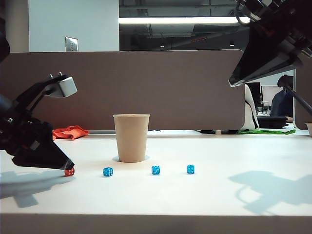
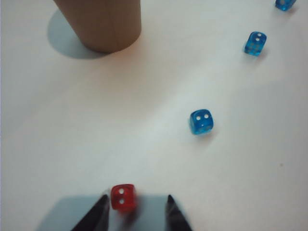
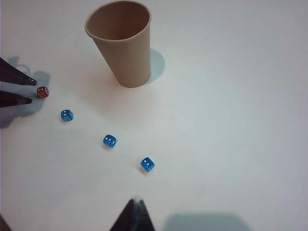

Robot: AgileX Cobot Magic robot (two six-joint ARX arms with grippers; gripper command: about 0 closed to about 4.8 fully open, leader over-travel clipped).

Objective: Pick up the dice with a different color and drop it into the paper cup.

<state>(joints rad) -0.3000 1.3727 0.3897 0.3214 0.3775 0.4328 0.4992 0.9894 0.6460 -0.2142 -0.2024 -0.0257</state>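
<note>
White table (image 1: 234,195) fronts a grey partition (image 1: 185,87); an orange cloth (image 1: 69,131) lies far left. Left gripper (image 2: 136,211), jaws apart, brackets the red die (image 2: 122,197) left of the paper cup (image 1: 131,137), not clamped. Right gripper (image 3: 134,214), raised right, appears closed and empty.

Black arms, pointed black left gripper (image 2: 136,214) fingers (grey wrist camera block).

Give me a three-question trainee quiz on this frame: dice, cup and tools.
1. How many blue dice lie on the table?
2. True or false: the red die sits between the open fingers of the left tool.
3. The right tool is: A) shut on a die, B) inside the paper cup, C) raised, holding nothing.

Key: 1) three; 2) true; 3) C
</note>
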